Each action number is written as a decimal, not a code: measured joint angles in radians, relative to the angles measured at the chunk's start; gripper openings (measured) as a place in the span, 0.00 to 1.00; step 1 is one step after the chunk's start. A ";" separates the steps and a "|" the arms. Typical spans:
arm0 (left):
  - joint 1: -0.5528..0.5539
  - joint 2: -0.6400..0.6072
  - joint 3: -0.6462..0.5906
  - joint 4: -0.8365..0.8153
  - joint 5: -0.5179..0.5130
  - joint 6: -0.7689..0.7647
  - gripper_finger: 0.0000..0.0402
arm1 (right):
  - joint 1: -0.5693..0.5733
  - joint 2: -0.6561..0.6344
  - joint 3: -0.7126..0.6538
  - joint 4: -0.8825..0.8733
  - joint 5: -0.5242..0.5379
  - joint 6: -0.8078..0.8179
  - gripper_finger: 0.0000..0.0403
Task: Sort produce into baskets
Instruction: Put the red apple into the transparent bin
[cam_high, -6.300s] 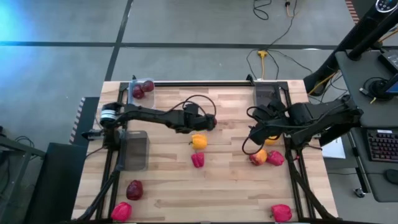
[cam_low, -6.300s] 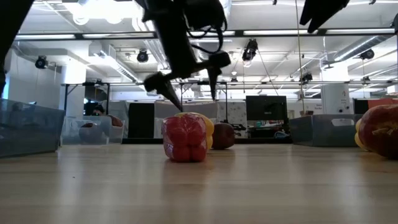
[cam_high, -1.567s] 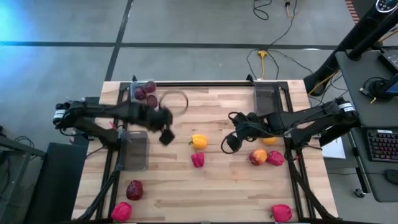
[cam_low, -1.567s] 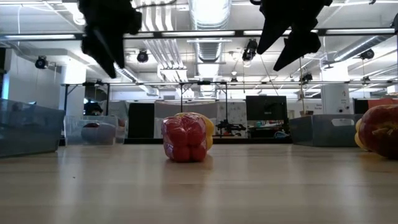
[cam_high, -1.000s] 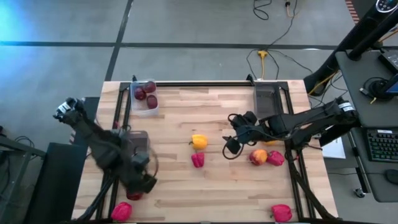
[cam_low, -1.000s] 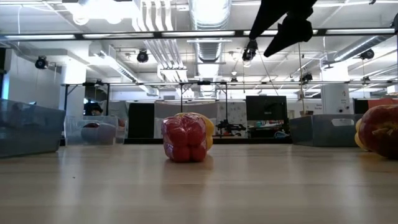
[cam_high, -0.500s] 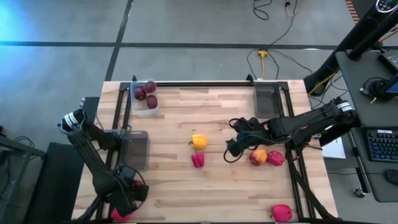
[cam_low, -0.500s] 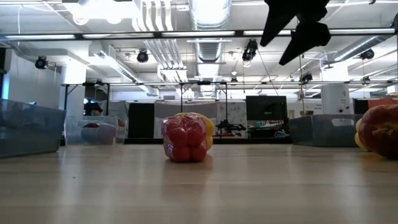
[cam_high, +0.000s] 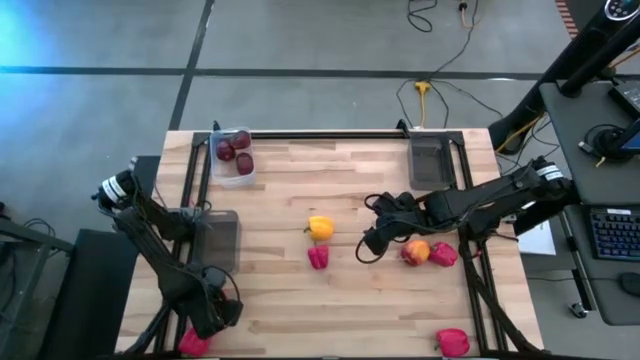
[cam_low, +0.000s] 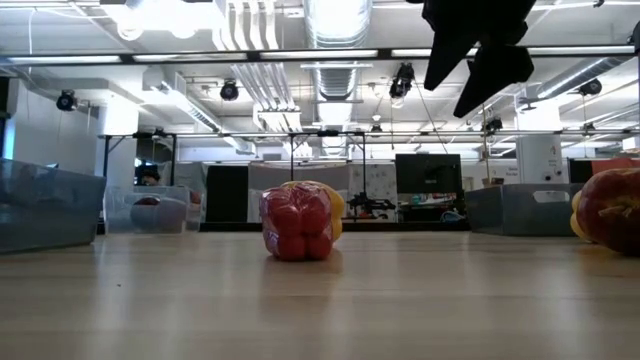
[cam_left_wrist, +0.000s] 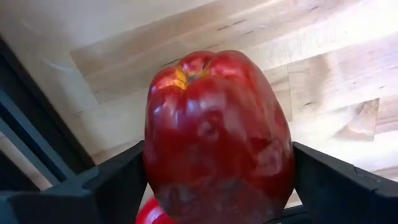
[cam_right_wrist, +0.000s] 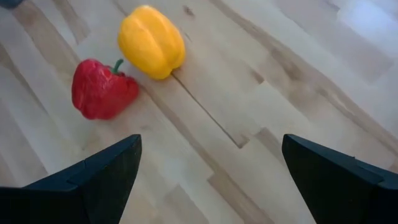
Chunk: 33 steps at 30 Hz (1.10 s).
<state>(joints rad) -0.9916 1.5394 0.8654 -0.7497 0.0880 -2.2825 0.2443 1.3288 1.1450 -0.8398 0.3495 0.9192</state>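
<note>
On the wooden table (cam_high: 340, 300), the left gripper (cam_high: 212, 315) sits at the front left corner around a dark maroon round fruit (cam_left_wrist: 217, 137). A yellow pepper (cam_high: 319, 227) lies mid-table, a red pepper (cam_high: 318, 257) just in front of it. The right gripper (cam_high: 368, 243) hovers right of both.

You've got a wooden slat table (cam_high: 300, 190). On it: yellow pepper (cam_high: 319, 227) just beside red pepper (cam_high: 318, 257) mid-table, orange-red fruit (cam_high: 415, 252) touching pink-red pepper (cam_high: 442, 254) at right, another red pepper (cam_high: 452, 341) near corner. Bin with maroon fruit (cam_high: 232, 156) far left, grey bin (cam_high: 219, 241) left edge, clear bin (cam_high: 431, 160) far right.
</note>
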 joint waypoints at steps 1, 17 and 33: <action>0.000 0.000 0.002 -0.005 -0.002 0.016 0.84 | 0.000 0.004 0.000 0.000 -0.010 0.000 0.94; 0.064 -0.035 0.503 -0.824 -0.482 0.454 0.75 | 0.000 0.011 0.076 -0.004 -0.018 -0.012 0.94; 1.219 -0.431 0.123 -0.512 -0.752 1.449 0.75 | 0.133 0.019 0.138 -0.046 0.035 0.233 0.94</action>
<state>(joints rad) 0.2273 1.1083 0.9883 -1.2617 -0.6640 -0.8334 0.3776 1.3479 1.2835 -0.8854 0.3846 1.1521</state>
